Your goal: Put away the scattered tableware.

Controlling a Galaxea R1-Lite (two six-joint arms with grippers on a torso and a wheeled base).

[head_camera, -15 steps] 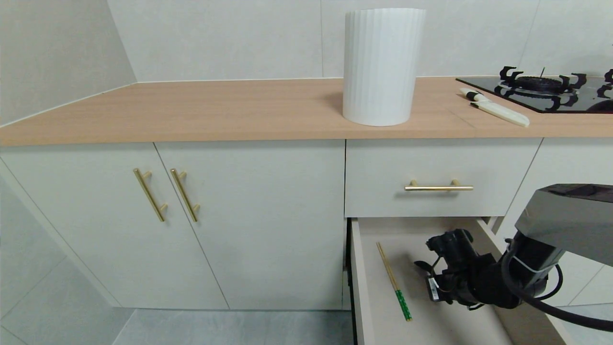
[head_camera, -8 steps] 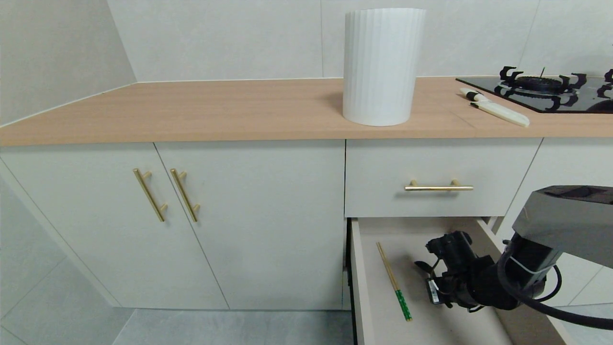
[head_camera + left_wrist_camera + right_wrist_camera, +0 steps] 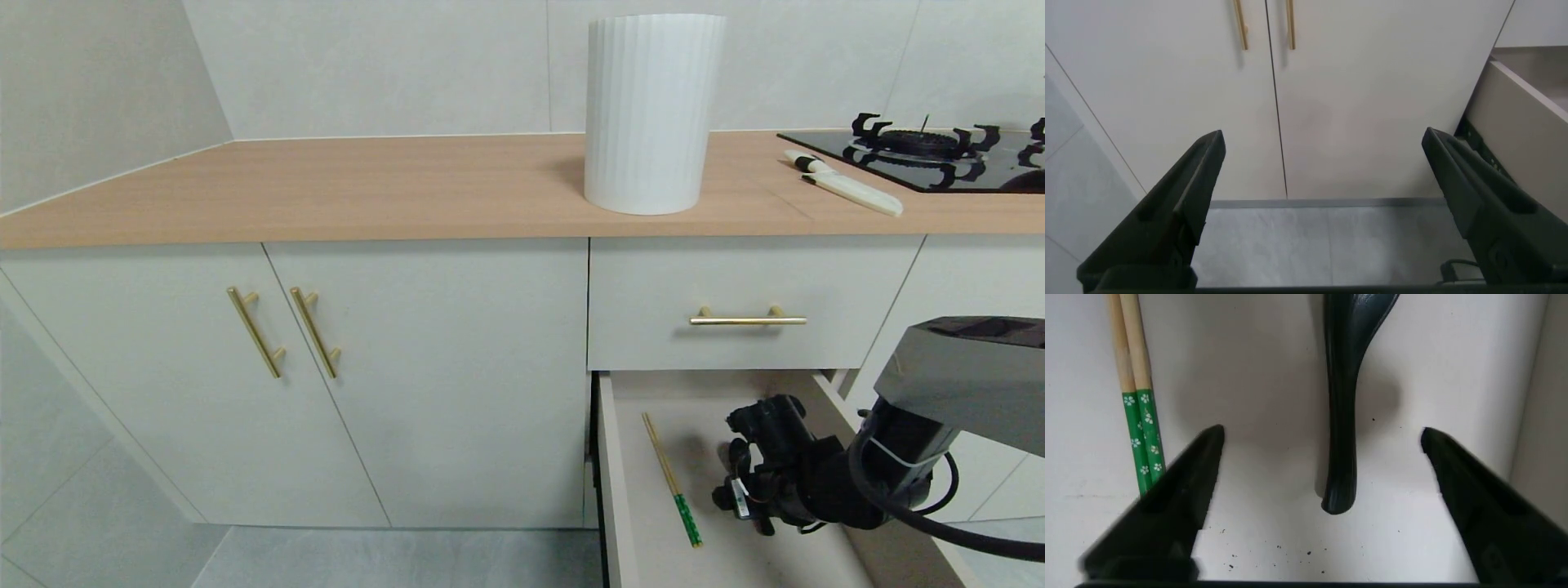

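Green-tipped wooden chopsticks (image 3: 671, 480) and a black plastic spoon (image 3: 1341, 400) lie in the open pale drawer (image 3: 612, 474), lower right (fingers of right gripper (image 3: 1319, 445) and left gripper (image 3: 1323, 147) apart, empty). The white knife (image 3: 849, 189), upper right on the wooden surface (image 3: 367, 184), is left.

The right arm (image 3: 963, 367) hangs low, jaws spread wide; left arm's jaws likewise.

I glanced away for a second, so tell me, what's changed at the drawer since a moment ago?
The right pincer dipped lower at its tip inside the open drawer. It is open now, with the black spoon lying on the drawer floor between its fingers. It just let go of the spoon. Chopsticks, white container and knife stayed put.
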